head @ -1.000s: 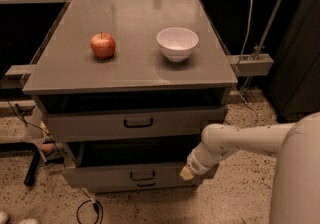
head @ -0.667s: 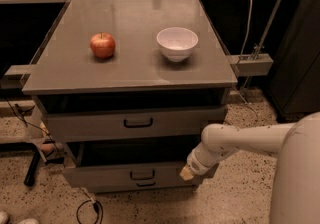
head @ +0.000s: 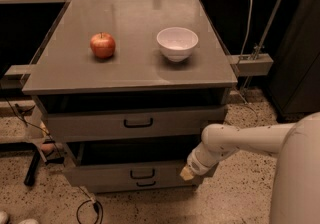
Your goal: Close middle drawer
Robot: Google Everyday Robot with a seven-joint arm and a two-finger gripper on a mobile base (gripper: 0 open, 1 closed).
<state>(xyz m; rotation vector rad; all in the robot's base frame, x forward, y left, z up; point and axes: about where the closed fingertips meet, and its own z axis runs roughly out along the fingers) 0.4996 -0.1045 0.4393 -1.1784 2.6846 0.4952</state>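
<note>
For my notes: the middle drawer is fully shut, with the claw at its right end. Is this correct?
No. The camera view shows the middle drawer pulled out, not shut. The claw is indeed at the right end of its front.

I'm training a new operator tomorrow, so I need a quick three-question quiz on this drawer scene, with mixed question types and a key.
1. Fill in: on the cabinet top, beside the white bowl, sits a red ____.
2. True or false: the middle drawer is fully shut.
3. Where is the gripper? A on the cabinet top; B at the right end of the middle drawer's front; C inside the white bowl.
Key: 1 apple; 2 false; 3 B.
</note>
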